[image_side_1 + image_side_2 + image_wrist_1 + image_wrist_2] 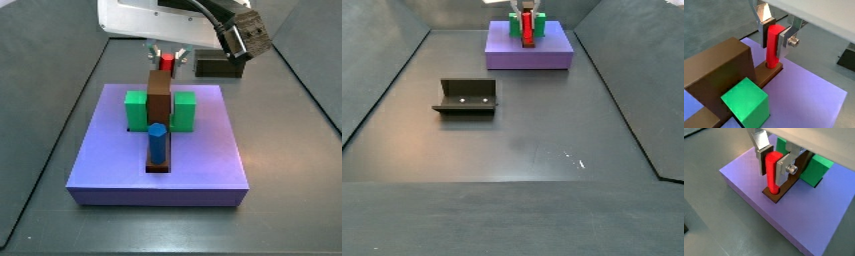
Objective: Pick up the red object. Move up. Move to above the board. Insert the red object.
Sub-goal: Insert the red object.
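Item: the red object (773, 46), a thin upright peg. It stands with its foot in or at a hole at one end of the brown bar (769, 74) on the board (764, 208).

Gripper (775, 163): directly above that bar end, its silver plates pinching the upper part of the peg from both sides.

Board furniture: green blocks (136, 110) flank the brown bar at mid-length; a blue cylinder (156, 143) stands at the bar's opposite end from the peg.

Off the board: the fixture (466, 97), well apart on the floor.

Step in hand, by judgement: insertion, near its end. How deep the peg sits cannot be told.

Next move calls for: straight downward pressure until seated, then parting the plates and lifting clear without tilting the peg.
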Controlling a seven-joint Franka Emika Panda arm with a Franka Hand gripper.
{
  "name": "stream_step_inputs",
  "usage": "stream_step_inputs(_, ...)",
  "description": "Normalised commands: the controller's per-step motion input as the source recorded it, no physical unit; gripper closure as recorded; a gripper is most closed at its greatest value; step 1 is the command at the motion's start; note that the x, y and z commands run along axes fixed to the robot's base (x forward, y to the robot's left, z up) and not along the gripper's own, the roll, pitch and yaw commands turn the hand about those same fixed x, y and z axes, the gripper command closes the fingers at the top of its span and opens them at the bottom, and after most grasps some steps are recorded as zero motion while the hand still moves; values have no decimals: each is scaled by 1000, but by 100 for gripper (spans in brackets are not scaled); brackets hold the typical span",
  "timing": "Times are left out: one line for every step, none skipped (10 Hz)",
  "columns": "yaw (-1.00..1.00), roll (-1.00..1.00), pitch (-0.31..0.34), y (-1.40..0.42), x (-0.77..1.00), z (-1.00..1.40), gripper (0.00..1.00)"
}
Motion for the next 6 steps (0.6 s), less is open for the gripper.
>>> stream_step_inputs(0,90,0,0,14,-340,100)
stream_step_inputs(0,104,0,0,0,-360,100)
stream_step_inputs(0,121,0,0,0,-357,100)
stream_step_inputs(0,111,0,0,0,-383,100)
stream_step_inputs(0,90,0,0,0,-134,100)
stream_step_inputs(0,0,0,0,0,0,100)
